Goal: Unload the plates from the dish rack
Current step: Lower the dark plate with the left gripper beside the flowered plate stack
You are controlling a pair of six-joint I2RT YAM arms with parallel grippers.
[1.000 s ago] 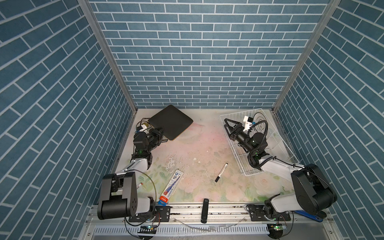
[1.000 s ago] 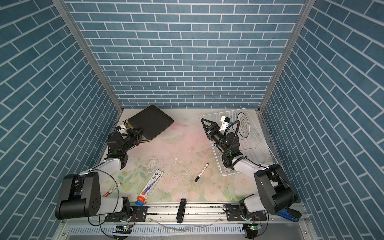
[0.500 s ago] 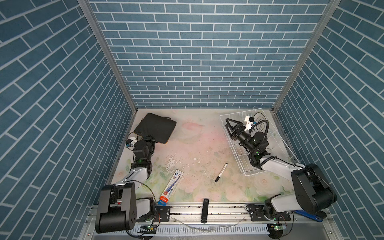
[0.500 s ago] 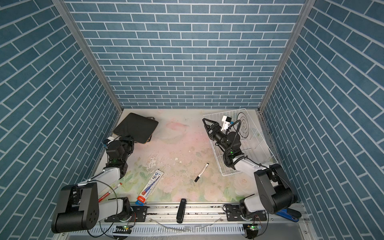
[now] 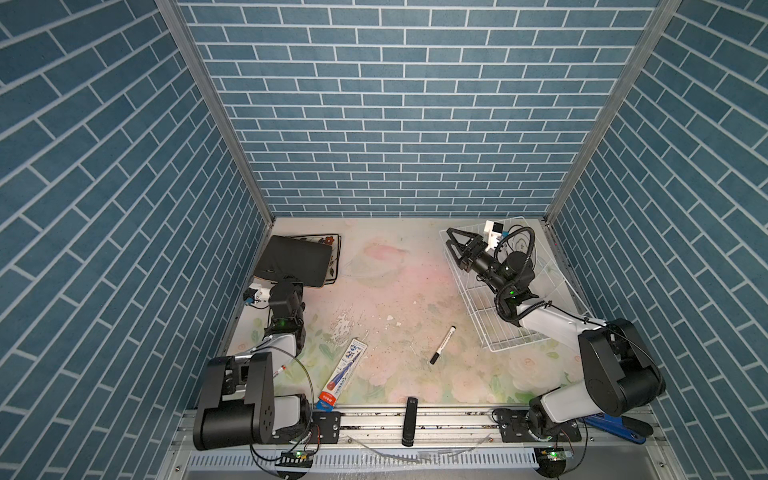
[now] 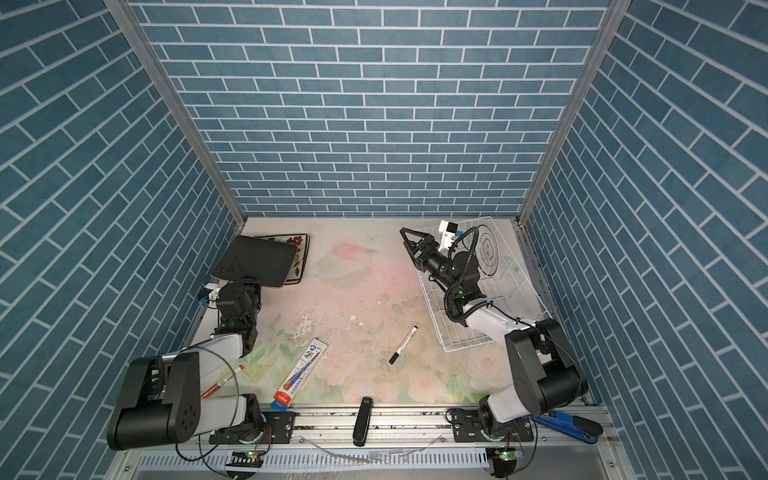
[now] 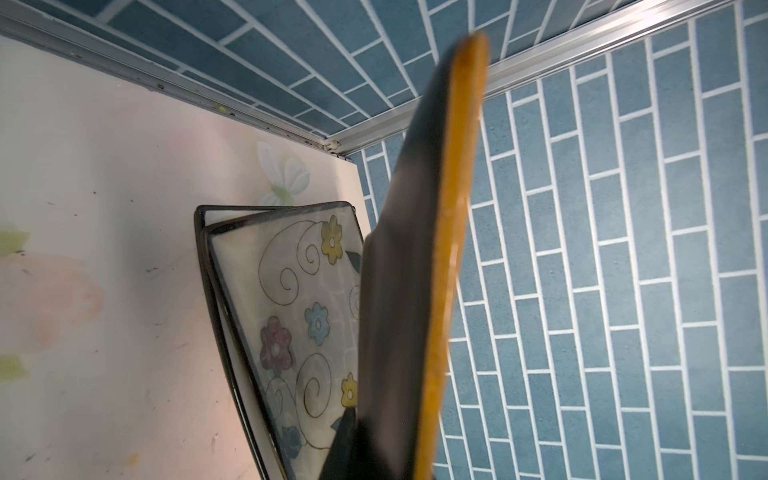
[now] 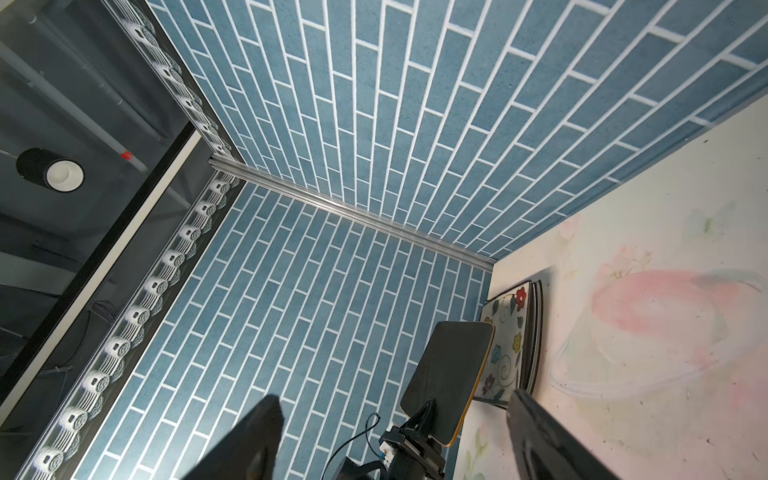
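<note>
My left gripper (image 5: 284,279) is shut on the near edge of a black plate (image 5: 295,259) with an orange rim (image 7: 453,249). It holds the plate tilted above two plates stacked flat in the far left corner. The upper one is cream with coloured flowers (image 7: 299,299); a white black-rimmed plate (image 7: 216,214) peeks out below it. The white wire dish rack (image 5: 498,328) sits at the right. A round white plate with dark rings (image 6: 488,249) stands in its far end. My right gripper (image 5: 451,243) hovers open and empty over the rack's far left corner.
A black marker (image 5: 442,345) lies mid-table, near the rack's front left corner. A blue-and-white package (image 5: 343,365) and a red pen (image 6: 220,380) lie near the left arm's base. Blue brick walls close in left, right and behind.
My left gripper carried the black plate leftward and turned it, so it now hangs over the stack in the far left corner. The right gripper has barely moved.
</note>
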